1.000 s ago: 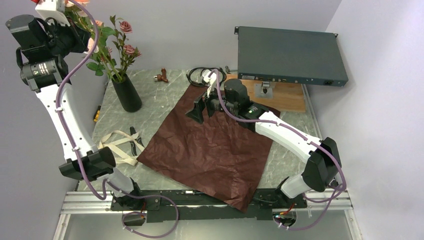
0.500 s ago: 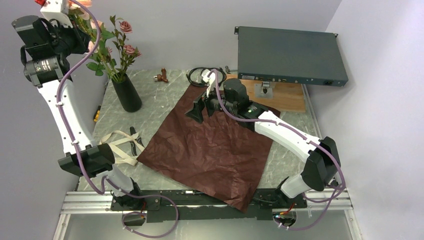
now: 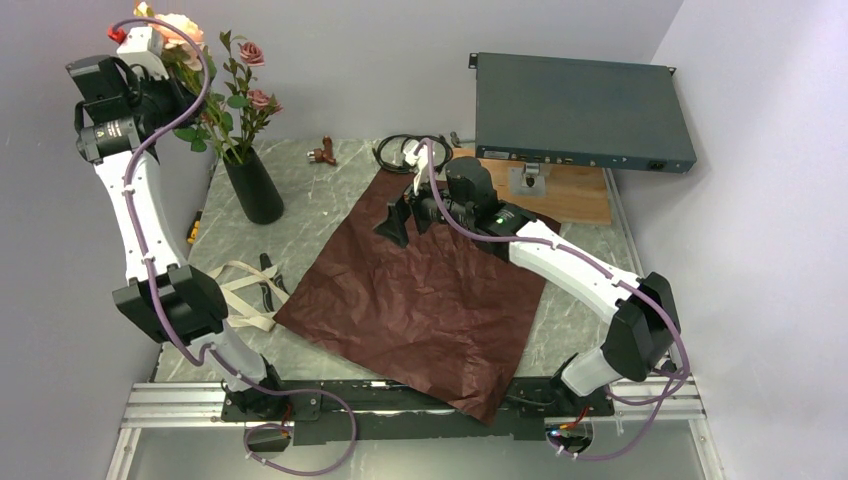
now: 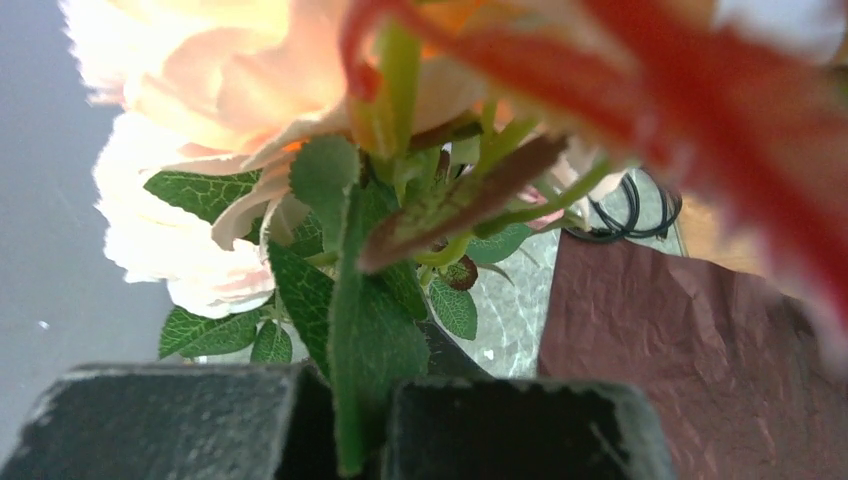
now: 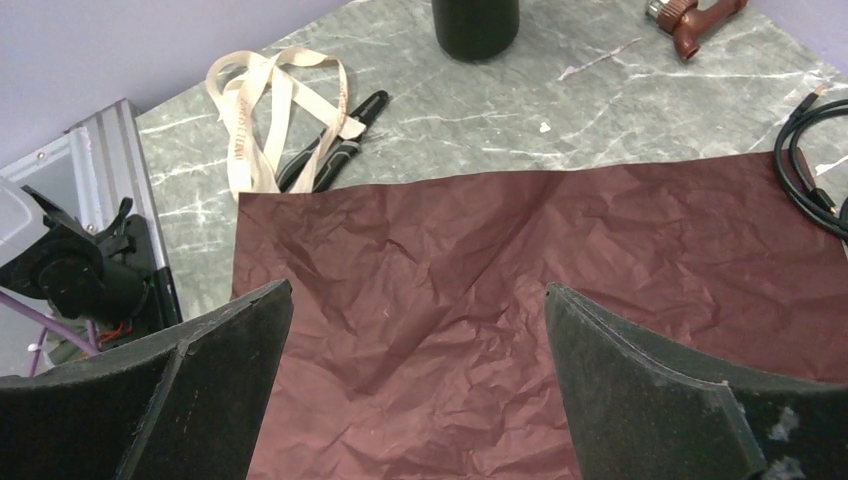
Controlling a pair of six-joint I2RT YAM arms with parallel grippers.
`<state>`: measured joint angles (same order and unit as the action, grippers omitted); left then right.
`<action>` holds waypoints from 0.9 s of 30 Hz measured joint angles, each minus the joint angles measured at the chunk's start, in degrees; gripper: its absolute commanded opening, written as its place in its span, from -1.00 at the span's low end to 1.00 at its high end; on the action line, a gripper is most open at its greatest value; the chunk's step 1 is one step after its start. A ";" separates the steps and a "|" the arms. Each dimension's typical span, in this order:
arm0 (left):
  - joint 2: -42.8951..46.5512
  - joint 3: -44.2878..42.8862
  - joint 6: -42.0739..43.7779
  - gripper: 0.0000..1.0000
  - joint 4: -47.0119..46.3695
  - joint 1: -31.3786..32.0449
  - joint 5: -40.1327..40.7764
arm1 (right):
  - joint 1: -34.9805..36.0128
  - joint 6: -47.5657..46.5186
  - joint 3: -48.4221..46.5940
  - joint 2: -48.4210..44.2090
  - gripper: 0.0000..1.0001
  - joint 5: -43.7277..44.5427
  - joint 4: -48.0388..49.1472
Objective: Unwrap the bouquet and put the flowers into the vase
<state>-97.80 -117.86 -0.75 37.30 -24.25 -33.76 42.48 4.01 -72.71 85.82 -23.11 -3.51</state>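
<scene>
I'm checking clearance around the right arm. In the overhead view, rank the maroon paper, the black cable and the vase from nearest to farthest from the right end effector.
1. Maroon paper, directly under the right end effector.
2. Black cable, just beyond it, toward the back.
3. Vase, far left.

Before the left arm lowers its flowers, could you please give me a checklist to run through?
1. The left gripper is shut on the stem of the held flowers: ok.
2. The vase stands upright on the table: ok.
3. The held stems' lower ends line up with the vase mouth: cannot tell, leaves hide them.
4. There is room in the mouth beside the standing flowers: cannot tell.
5. The right gripper is open and empty over the wrapping paper, away from the vase: ok.
6. The ribbon lies on the table, off the flowers: ok.
</scene>
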 measured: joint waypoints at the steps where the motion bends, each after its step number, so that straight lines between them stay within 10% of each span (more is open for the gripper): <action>1: -0.13 0.98 -0.09 -1.00 -0.09 0.00 -0.11 | -0.07 0.00 0.00 0.02 0.98 0.11 -0.02; 14: -0.31 10.95 2.10 -1.00 -1.84 0.07 -0.92 | -0.87 0.02 0.00 0.63 0.99 0.55 0.00; 27: -2.25 11.63 2.89 -0.49 1.20 0.13 -0.96 | -3.98 0.11 0.00 0.70 0.99 0.59 -0.35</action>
<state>-100.05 -106.24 2.13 38.50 -24.12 -34.72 38.50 4.12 -72.71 86.52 -22.52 -3.86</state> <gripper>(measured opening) 0.204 0.994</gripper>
